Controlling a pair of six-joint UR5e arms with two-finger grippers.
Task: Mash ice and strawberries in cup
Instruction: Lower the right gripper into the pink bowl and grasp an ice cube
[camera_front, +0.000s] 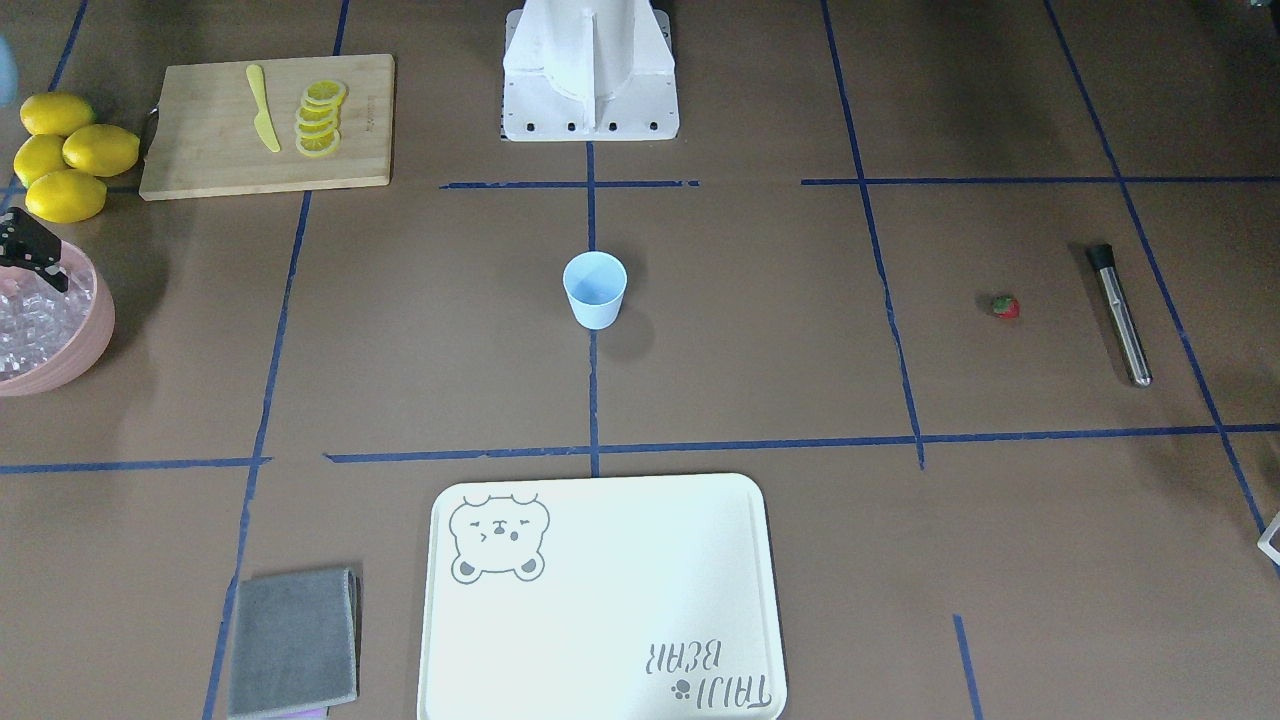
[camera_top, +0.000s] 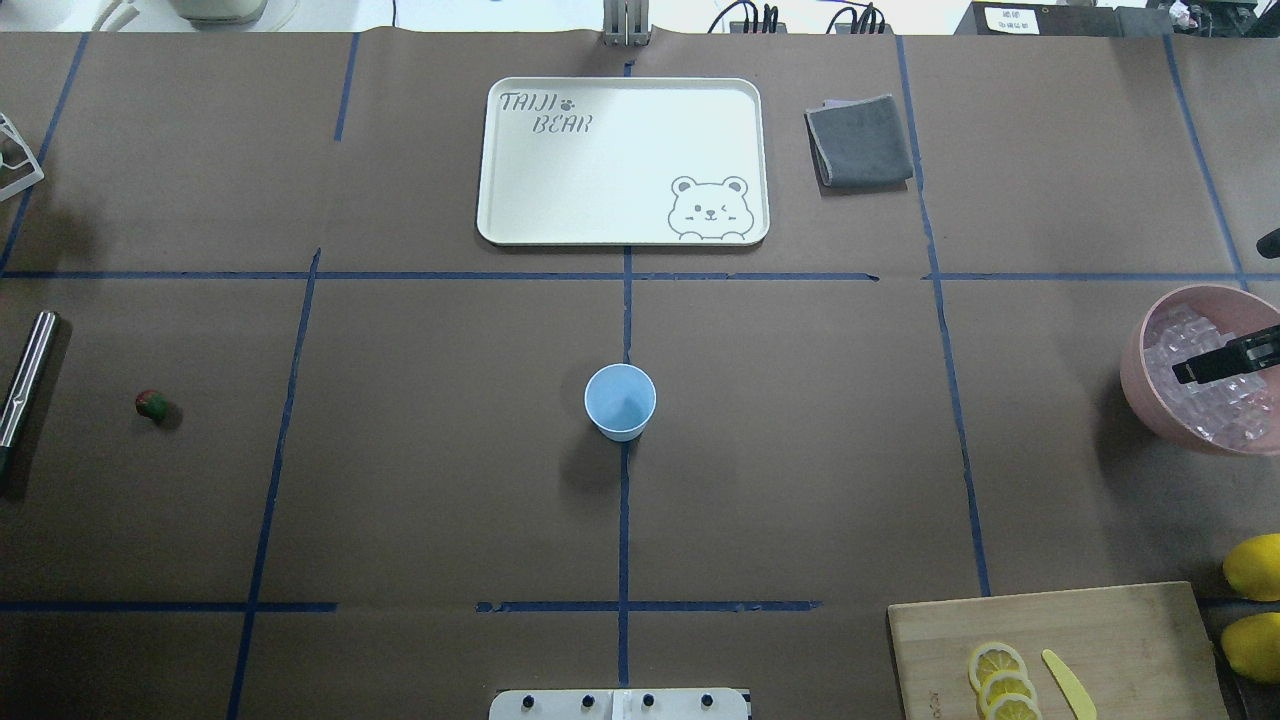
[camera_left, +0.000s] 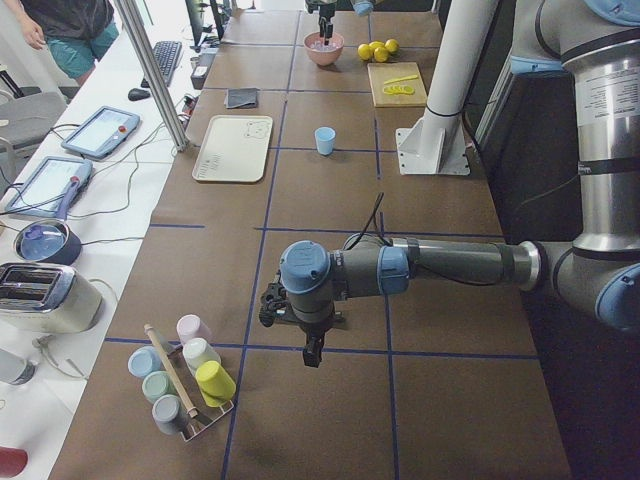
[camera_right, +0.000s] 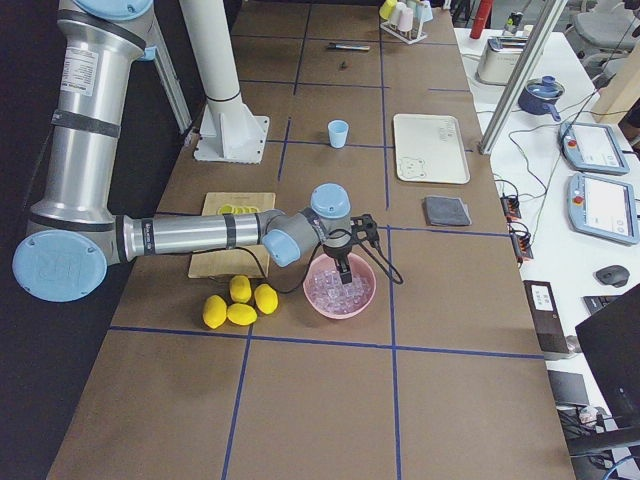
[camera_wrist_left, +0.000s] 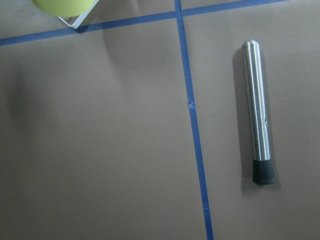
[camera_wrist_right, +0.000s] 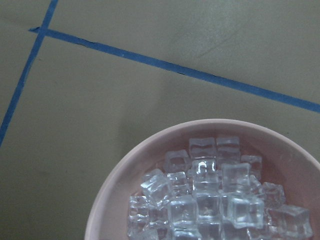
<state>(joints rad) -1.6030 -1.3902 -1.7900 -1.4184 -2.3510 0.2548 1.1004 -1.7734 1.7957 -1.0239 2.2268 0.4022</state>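
The light-blue cup (camera_front: 595, 290) stands upright and empty at the table's middle, also in the overhead view (camera_top: 620, 402). The tiny red strawberry (camera_front: 1005, 307) lies on the table far on my left, beside a steel muddler (camera_front: 1120, 315). The muddler also shows in the left wrist view (camera_wrist_left: 257, 110). The ice (camera_wrist_right: 210, 200) fills the pink bowl (camera_top: 1135, 380) at the far right. My right gripper (camera_top: 1225, 360) hangs over the ice; it is open. My left gripper (camera_left: 312, 352) hovers above the table near the muddler; it is open.
A white bear tray (camera_top: 620, 160) and a grey cloth (camera_top: 860, 140) lie at the far side. A wooden board (camera_front: 265, 125) holds lemon slices and a yellow knife, with whole lemons (camera_front: 70, 150) beside it. A rack of cups (camera_left: 185, 385) stands at my left end.
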